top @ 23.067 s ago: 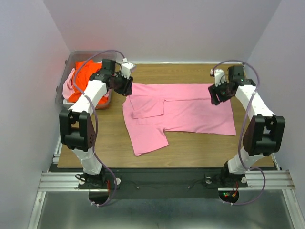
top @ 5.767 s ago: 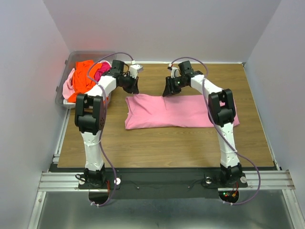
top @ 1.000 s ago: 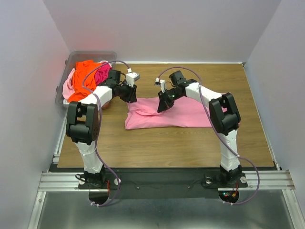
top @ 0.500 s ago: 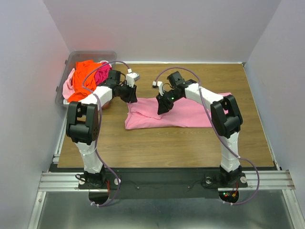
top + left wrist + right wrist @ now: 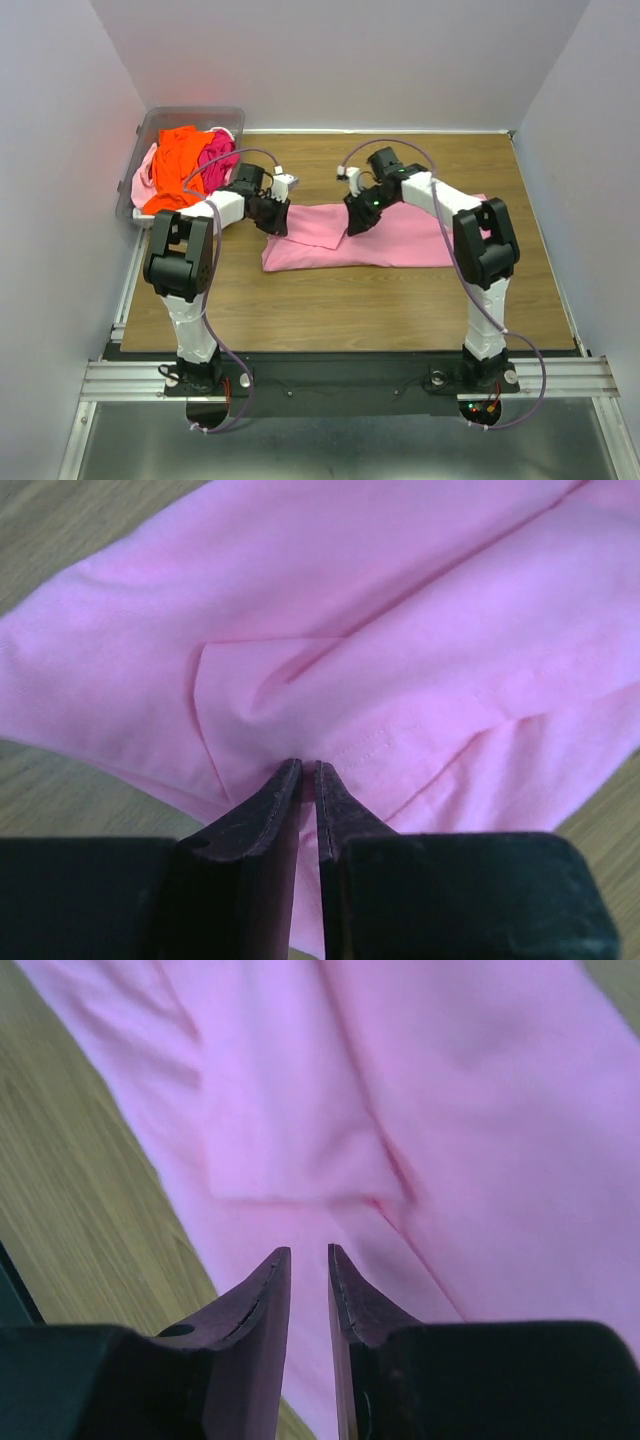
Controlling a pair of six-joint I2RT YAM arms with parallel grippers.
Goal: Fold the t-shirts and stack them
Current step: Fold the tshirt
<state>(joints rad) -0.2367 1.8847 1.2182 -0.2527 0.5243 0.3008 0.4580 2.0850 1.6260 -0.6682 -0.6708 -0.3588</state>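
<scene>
You're mid-fold: the shirt [image 5: 400, 235] lies as a long strip just right of the bin [image 5: 190, 115]. Your left gripper [image 5: 279, 217] is pinched shut on the shirt corner nearest the bin. The right gripper [image 5: 356, 224], farther from the bin along the same edge, is nearly closed, though I can't tell whether it holds cloth. Next, probably open the left gripper to let go of the shirt.

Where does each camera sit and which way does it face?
Top external: above and behind the bases, looking down at the table; left arm and right arm show whole.
Left wrist: on the left wrist, looking along the left gripper, pinching the pink t-shirt.
Right wrist: likewise, past the right gripper onto shirt and table.
All share the pink t-shirt.
</scene>
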